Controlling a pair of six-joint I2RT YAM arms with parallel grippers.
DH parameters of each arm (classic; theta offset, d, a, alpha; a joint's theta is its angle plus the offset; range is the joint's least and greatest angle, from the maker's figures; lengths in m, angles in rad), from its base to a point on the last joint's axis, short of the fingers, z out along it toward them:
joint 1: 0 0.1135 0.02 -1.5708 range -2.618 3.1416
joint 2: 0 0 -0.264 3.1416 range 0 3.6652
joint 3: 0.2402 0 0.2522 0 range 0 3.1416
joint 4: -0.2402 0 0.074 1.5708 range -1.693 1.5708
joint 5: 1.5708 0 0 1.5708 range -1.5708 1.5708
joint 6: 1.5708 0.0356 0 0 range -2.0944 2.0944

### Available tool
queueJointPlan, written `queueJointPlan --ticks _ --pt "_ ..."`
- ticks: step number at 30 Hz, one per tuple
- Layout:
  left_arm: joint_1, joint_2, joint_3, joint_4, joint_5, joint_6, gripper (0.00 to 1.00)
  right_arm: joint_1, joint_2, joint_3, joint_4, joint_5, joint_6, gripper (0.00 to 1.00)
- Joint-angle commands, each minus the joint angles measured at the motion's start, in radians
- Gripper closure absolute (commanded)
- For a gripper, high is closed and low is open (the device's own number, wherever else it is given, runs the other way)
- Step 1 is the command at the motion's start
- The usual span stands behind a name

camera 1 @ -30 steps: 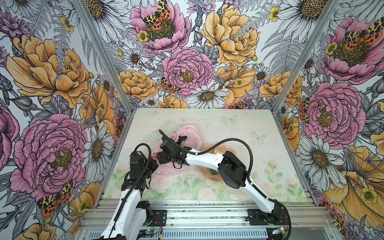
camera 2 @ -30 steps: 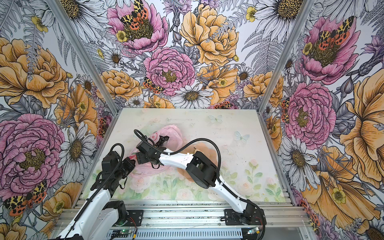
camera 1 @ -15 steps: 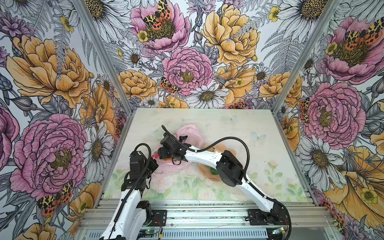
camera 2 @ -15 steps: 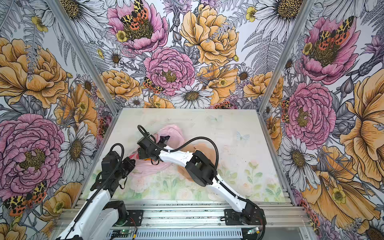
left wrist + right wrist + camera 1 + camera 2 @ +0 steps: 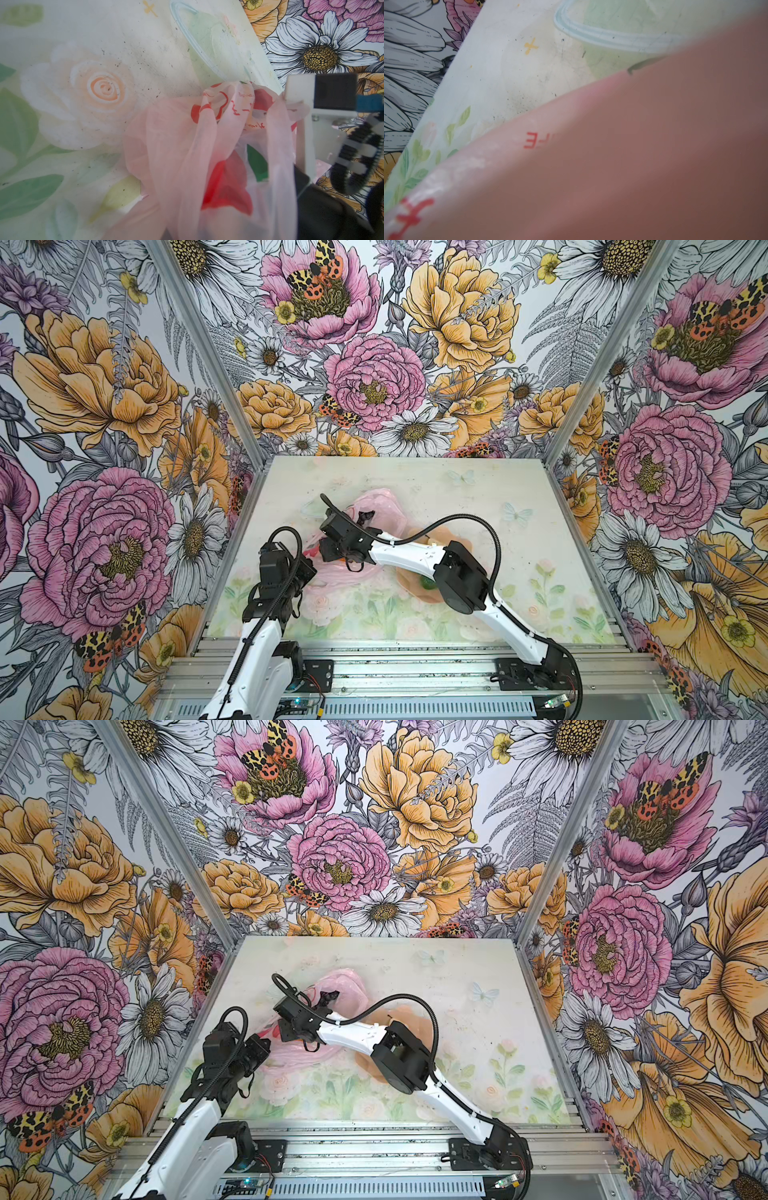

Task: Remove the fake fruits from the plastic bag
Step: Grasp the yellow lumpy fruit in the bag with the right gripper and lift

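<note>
At the near left of the tabletop (image 5: pixel 519 572), left hand (image 5: pixel 309 569): pressed together, pinching a gathered edge of the plastic bag (image 5: pixel 384 510). In the left wrist view, bag (image 5: pixel 187 166) bunched and drawn up toward the lens, with red and green prints on the pink film and the slack trailing onto the tabletop.

Just beside it, right hand (image 5: pixel 331 549): reached across the middle and pushed down among the bag's folds. Spread or pressed together, cannot tell. Fingers hidden in both top views. Right wrist view a little over half covered by blurred pink bag (image 5: pixel 633 166) with red lettering.

Bag crumpled left of centre on the tabletop. Far part puffed up behind the right hand, near part lying flatter between the two hands.

Peach dish (image 5: pixel 415 593) just right of the bag, mostly hidden under the right arm (image 5: pixel 407 556). One green fruit (image 5: pixel 427 582) on the dish, at the edge of the arm's elbow. Contents of the bag not readable through the film.
</note>
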State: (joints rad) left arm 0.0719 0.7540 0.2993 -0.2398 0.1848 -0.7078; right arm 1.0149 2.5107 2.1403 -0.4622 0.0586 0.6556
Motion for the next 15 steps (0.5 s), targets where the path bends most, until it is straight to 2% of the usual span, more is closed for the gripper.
queueJointPlan --ticks 1,15 --pt "-0.012 -0.004 0.007 -0.003 -0.021 0.011 1.0 -0.005 -0.132 -0.029 -0.024 0.006 -0.041 0.47" --pt "-0.038 0.029 0.028 0.037 -0.059 0.04 1.0 -0.002 -0.345 -0.274 -0.023 -0.022 -0.064 0.49"
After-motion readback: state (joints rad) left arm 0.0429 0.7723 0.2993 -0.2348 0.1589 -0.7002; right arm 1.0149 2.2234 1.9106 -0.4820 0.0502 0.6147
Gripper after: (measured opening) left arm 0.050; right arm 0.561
